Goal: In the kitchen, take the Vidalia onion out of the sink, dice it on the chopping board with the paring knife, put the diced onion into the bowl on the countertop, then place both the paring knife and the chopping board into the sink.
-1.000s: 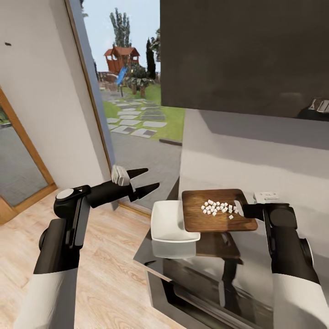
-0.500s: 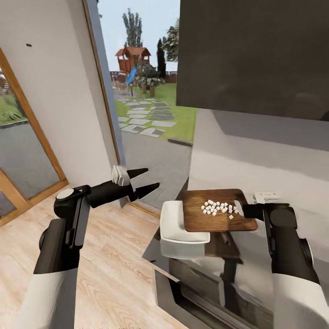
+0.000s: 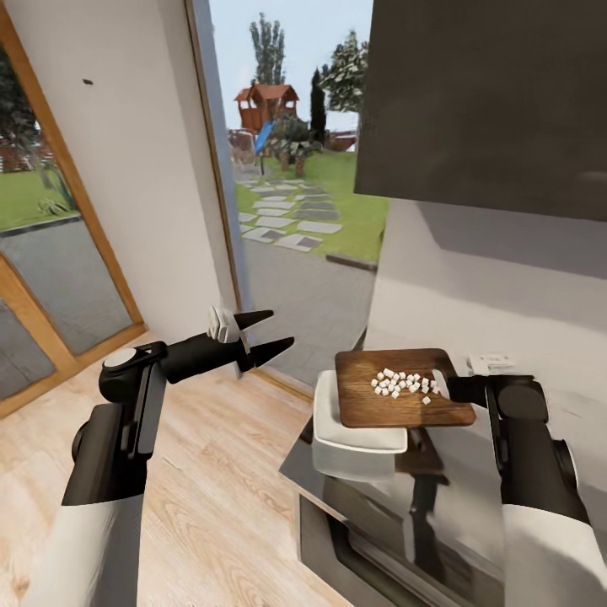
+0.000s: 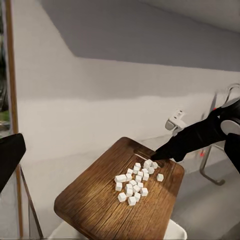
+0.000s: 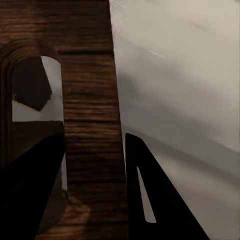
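Observation:
My right gripper is shut on the handle end of the dark wooden chopping board, holding it level in the air. A pile of white diced onion lies on the board's middle. The board's left part hangs over the white bowl, which stands at the end of the glossy countertop. In the left wrist view the board carries the onion cubes. The right wrist view has both fingers clamping the board. My left gripper is open and empty over the floor. The paring knife and the sink basin are out of view.
The white camera mount on my right wrist sits behind the board, and a chrome tap stands past my right arm. A dark wall cabinet hangs above the counter. Wooden floor and a glass door lie to the left.
The whole view has swung left, so the camera moved. The bowl and countertop have slid right under the held board. Both arms keep the same pose.

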Robot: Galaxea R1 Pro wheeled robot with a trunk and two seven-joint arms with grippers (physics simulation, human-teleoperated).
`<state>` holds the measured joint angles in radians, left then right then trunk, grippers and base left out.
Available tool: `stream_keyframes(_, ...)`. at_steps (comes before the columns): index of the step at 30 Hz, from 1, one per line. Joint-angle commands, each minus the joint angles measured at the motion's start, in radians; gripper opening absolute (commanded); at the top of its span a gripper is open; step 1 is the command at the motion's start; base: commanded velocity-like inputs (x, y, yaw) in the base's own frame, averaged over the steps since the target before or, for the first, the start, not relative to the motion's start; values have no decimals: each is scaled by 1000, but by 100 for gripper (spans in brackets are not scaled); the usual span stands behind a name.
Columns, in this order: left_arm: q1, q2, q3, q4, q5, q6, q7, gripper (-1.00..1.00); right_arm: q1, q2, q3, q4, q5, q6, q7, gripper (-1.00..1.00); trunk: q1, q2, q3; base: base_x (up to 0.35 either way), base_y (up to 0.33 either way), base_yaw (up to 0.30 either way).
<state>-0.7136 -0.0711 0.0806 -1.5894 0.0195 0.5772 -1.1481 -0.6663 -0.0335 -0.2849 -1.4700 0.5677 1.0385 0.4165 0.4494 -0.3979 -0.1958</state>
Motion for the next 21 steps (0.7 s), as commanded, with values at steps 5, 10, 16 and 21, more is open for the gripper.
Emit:
stream_keyframes(5, -1, -1, -1, 0, 2, 9, -5, 100, -1, 0, 13, -1, 9, 3, 10, -100, 1, -2, -3, 0, 0, 63)
stream_keyframes(10, -1, -1, -31, 2, 2, 9, -4, 100, -1, -1, 19, -1, 10, 3, 9, -100, 1, -2, -3, 0, 0, 2)
stream_keyframes(16, -1, -1, -34, 2, 2, 8, -2, 100, -1, -2, 18, -5, 13, 3, 8, -100, 1, -2, -3, 0, 0, 0)
stream_keyframes(21, -1, -1, -35, 2, 2, 9, -2, 100, -1, -2, 17, -6, 14, 3, 8, -100, 1, -2, -3, 0, 0, 0)
